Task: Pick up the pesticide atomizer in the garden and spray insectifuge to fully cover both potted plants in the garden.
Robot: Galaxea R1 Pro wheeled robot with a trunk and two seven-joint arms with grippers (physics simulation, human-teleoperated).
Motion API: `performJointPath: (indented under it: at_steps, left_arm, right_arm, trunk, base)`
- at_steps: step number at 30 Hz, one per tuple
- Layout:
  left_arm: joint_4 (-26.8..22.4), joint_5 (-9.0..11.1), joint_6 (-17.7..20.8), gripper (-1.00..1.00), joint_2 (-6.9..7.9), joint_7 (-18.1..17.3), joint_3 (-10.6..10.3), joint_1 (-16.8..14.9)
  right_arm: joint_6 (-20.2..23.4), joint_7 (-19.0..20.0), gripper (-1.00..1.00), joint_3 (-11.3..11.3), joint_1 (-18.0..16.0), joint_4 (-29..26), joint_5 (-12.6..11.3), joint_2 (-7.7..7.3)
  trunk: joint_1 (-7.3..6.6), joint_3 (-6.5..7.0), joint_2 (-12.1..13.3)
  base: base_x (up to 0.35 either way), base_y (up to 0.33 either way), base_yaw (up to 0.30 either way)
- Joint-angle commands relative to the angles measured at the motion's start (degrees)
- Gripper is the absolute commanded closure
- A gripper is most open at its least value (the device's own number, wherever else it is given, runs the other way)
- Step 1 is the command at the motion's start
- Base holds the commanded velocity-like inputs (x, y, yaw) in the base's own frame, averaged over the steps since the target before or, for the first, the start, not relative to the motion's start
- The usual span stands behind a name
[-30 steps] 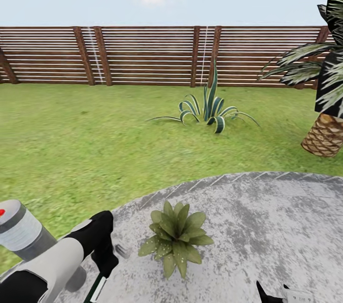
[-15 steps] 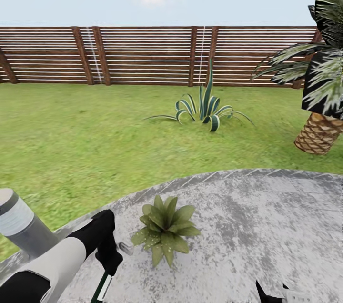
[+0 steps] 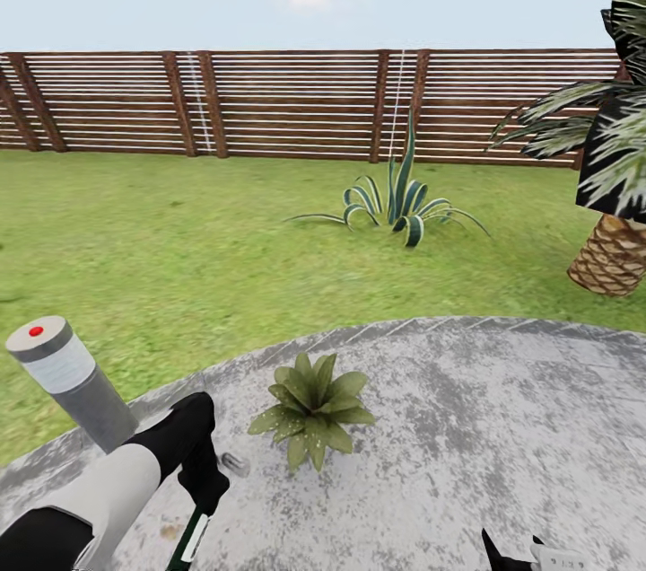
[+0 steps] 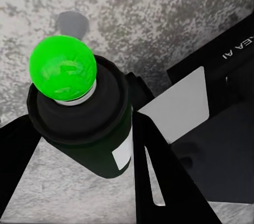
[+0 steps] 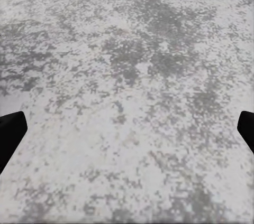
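**A:** Where's the bottle?

**B:** In my left pincer [image 4: 84,145]. Both black fingers are pressed against the bottle [image 4: 92,129], one on each side of the dark body, so I'm clamped tight on it. On the head camera it hangs below my wrist, down by the bottom edge, with the pale nozzle poking out toward the plant [image 3: 312,408].

**A:** And your right?

**B:** The right pincer [image 5: 127,129] is spread wide with nothing between the tips, over bare patio [image 5: 132,76].

**A:** What could go wrong here?

**B:** Aim, I'd say. The nozzle sits low and just beside the plant's near leaves, so a spray from here may wet only the near side and leave the far leaves dry. The bottle is smooth and round too; it could twist in my grip if I tilt hard. And the lamp [image 3: 67,382] stands close behind my forearm, so a wide swing might clip it.

**A:** How does it all look?

**B:** The bottle is a slim, glossy cylinder with a white label patch and a bright green ball on top. The plant is a low rosette of broad, pointed leaves, some with pale specks. The patio is mottled grey stone, rough-looking. The lamp is a matte grey post with a red dot.
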Motion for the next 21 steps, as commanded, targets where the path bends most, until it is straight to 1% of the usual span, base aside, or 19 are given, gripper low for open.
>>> performJointPath:
  at_steps: [1,2,5,8,15,21]
  left_arm:
    - [-0.13,-0.39,0.44,1.00,0.16,-0.59,-0.05,-0.10]
    - [-0.13,-0.39,0.44,1.00,0.22,-0.59,0.16,-0.13]
    - [-0.13,-0.39,0.38,1.00,0.38,-0.46,2.05,-0.24]
    - [-0.13,-0.39,0.36,1.00,0.21,-0.42,3.05,-0.28]
    - [-0.15,-0.39,0.40,1.00,-0.05,-0.49,3.41,-0.54]
    - [-0.13,-0.39,0.42,1.00,-0.07,-0.41,3.46,-0.55]
  right_arm:
    - [-0.18,0.47,-1.00,-0.46,-0.07,-0.01,0.23,0.02]
    - [-0.18,0.47,-1.00,-0.47,-0.07,-0.01,0.23,0.02]
    - [-0.18,0.47,-1.00,-0.54,-0.07,-0.01,0.23,0.02]
    - [-0.17,0.47,-1.00,-0.62,-0.07,-0.01,0.23,-0.04]
    - [-0.18,0.39,-1.00,-0.66,-0.07,-0.09,0.23,-0.07]
    - [-0.18,0.38,-1.00,-0.58,-0.07,-0.10,0.23,-0.07]
  trunk:
    - [-0.01,-0.05,-0.02]
    - [-0.01,-0.05,-0.02]
    - [-0.01,-0.05,-0.02]
    - [-0.01,-0.05,-0.02]
    - [-0.01,-0.05,-0.02]
    - [-0.01,-0.05,-0.02]
  base:
    - [-0.015,-0.007,0.007]
    - [-0.010,-0.004,0.004]
    - [-0.003,-0.001,0.001]
    - [0.000,0.000,0.000]
    - [0.000,-0.026,0.000]
    - [0.000,-0.243,0.000]
